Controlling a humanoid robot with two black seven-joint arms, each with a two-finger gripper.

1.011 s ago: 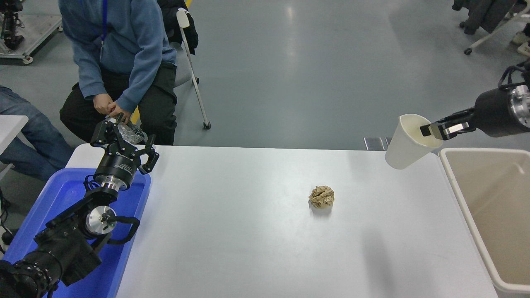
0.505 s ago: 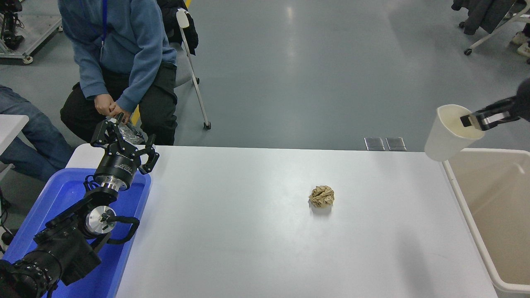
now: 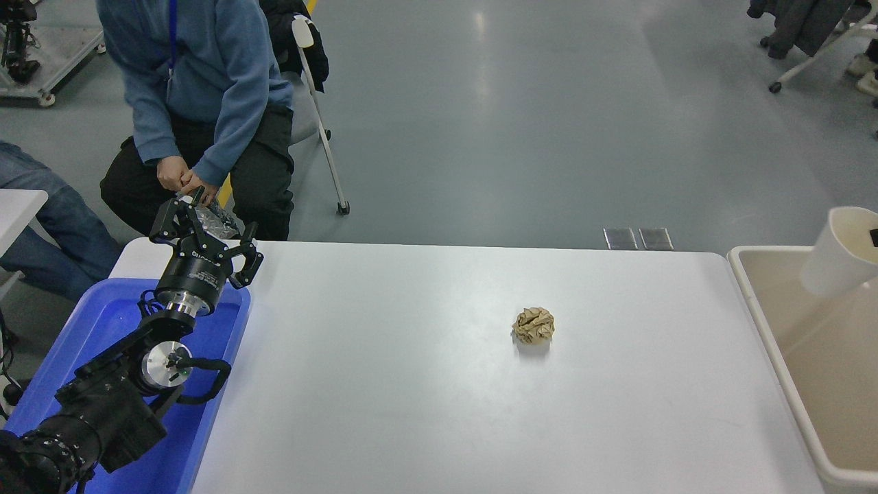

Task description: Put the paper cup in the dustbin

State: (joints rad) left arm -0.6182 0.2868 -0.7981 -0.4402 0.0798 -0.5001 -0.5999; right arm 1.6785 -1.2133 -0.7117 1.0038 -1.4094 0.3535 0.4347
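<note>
The white paper cup [image 3: 838, 251] hangs tilted in the air over the far left part of the beige dustbin [image 3: 761, 312], which stands at the table's right end. My right gripper [image 3: 874, 237] is almost out of the picture. Only a black fingertip shows inside the cup's rim at the right edge, holding the cup. My left arm is parked at the lower left over the blue tub, and its gripper [image 3: 204, 230] has its fingers spread.
A crumpled brown paper ball [image 3: 533, 325] lies mid-table. A blue tub [image 3: 110, 322] sits at the left end. A shiny crumpled wrapper [image 3: 218, 220] shows by the left gripper. A person [image 3: 199, 103] sits at the far left side, another leg [image 3: 41, 213] beside.
My right gripper has carried the cup to the right, from above the table's far right corner to over the dustbin, and has mostly left the picture. The left arm has not moved.
</note>
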